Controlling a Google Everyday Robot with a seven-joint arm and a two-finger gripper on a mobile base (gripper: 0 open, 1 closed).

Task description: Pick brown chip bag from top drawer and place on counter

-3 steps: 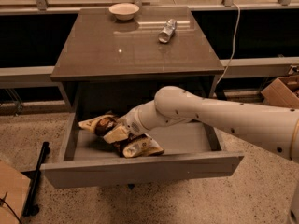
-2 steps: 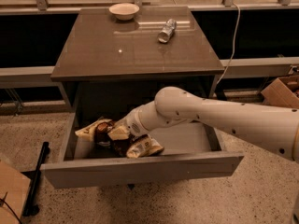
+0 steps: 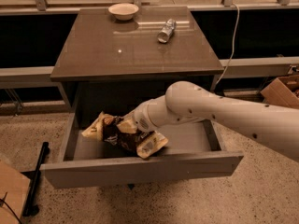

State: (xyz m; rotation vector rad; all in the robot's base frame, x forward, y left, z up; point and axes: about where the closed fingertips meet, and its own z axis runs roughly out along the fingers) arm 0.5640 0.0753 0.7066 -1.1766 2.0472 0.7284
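Though half hidden behind crinkled foil, grips the brown chip bag [image 3: 122, 135] in the gripper [image 3: 132, 123], jaws clamped on the brown upper edge near the bag's middle, at the end of the white arm [image 3: 219, 113] reaching in from the right. Has raised it: lay lower in the top drawer [image 3: 140, 171] a second ago, now hangs tilted, left end higher, right end drooping toward the front panel, seemingly clear of the grey floor. Remains within the drawer's outline, left of centre, below the level of the counter [image 3: 117, 55]. Suggests a grasp made and a lift begun, with the carry and the placing not yet done. Calls next, by this reading, for a pull outward and upward past the front panel and the counter's front edge before any swing over the top, to avoid snagging the loose foil on the overhang. Leaves plenty of bare counter toward the front. Shows, further back, a small bowl [image 3: 124, 10] and a silver can [image 3: 166, 30] lying on its side, apart from each other.
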